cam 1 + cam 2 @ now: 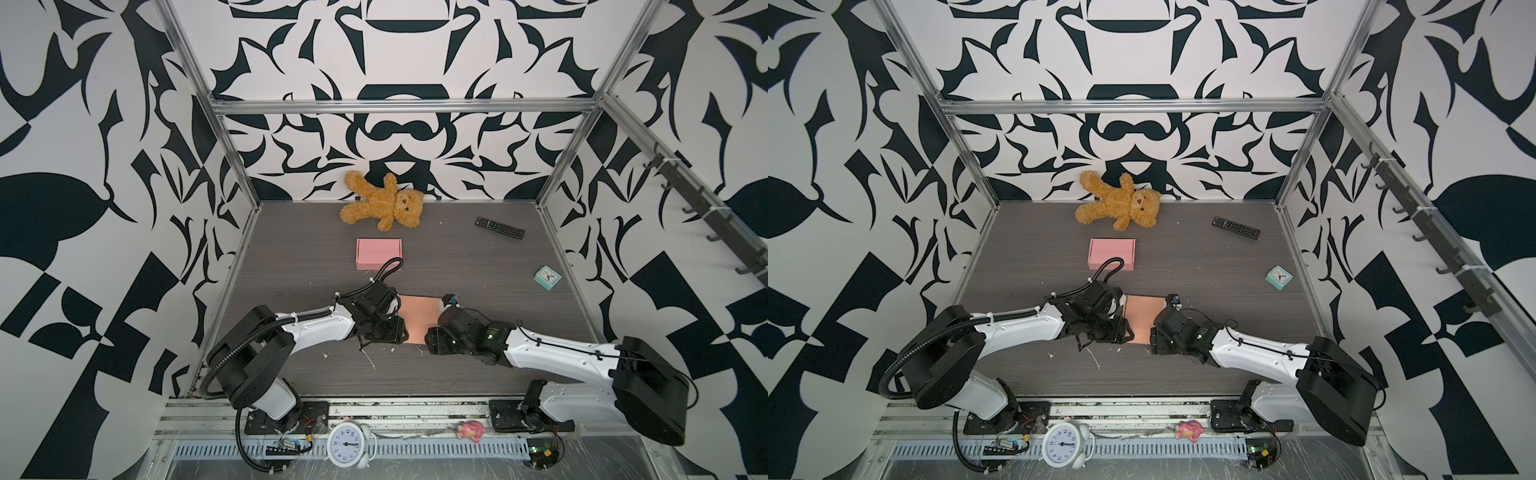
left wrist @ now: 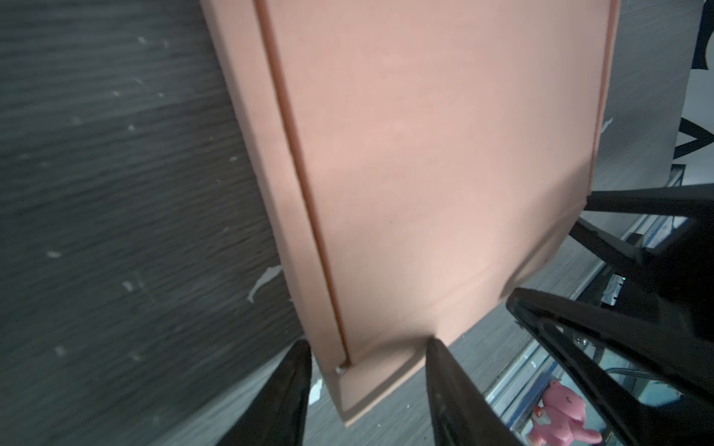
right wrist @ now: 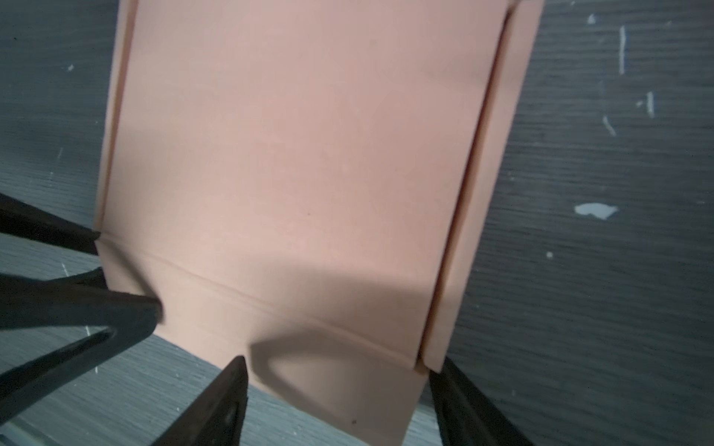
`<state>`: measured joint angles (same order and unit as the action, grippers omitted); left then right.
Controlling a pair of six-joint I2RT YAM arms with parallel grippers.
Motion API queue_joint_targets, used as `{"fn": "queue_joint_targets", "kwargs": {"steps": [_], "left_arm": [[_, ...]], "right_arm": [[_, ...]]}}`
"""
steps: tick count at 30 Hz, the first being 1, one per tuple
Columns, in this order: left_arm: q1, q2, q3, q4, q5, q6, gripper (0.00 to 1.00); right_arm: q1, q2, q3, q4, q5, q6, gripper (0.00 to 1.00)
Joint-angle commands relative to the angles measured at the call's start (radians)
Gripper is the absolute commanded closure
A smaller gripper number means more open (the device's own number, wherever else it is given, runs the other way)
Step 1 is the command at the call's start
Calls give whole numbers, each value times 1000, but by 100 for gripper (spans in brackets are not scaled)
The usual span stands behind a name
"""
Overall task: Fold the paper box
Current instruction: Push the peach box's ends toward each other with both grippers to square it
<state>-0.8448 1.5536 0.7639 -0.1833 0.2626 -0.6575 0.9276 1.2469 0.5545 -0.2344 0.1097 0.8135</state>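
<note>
Reaching low inward | left claw (image 2: pixel 369 341) spread astride paper box (image 2: pixel 425 154) corner | right claw (image 3: pixel 338 361) spread astride flap (image 3: pixel 347 397)

- Brown teddy bear (image 1: pixel 384 203) against back wall.
- Black remote control (image 1: pixel 499 227), far right.
- Small teal clock (image 1: pixel 547 277), right side.
- White alarm clock (image 1: pixel 348 444), pink toy (image 1: pixel 471 430) on front rail.

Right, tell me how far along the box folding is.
Nearly done. Done: a pink box sits folded farther back, and the orange box has its side walls up and its lid down between them. In hand: the left fingers and right fingers each straddle the box's near end by a corner, apparently not yet clamped. To do: the front flap still sticks out, so only tucking it in remains.
</note>
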Motion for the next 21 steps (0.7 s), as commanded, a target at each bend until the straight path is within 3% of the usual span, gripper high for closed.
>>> {"fn": "queue_joint_targets", "kwargs": {"steps": [1,21], "left_arm": [[-3,14,26,-13,-29,4,51],[-3,24,33,-9,-61,-13,57]], "right_arm": [[5,-19,13,-3,55,4,24],[6,8,14,11,135,-4,27]]}}
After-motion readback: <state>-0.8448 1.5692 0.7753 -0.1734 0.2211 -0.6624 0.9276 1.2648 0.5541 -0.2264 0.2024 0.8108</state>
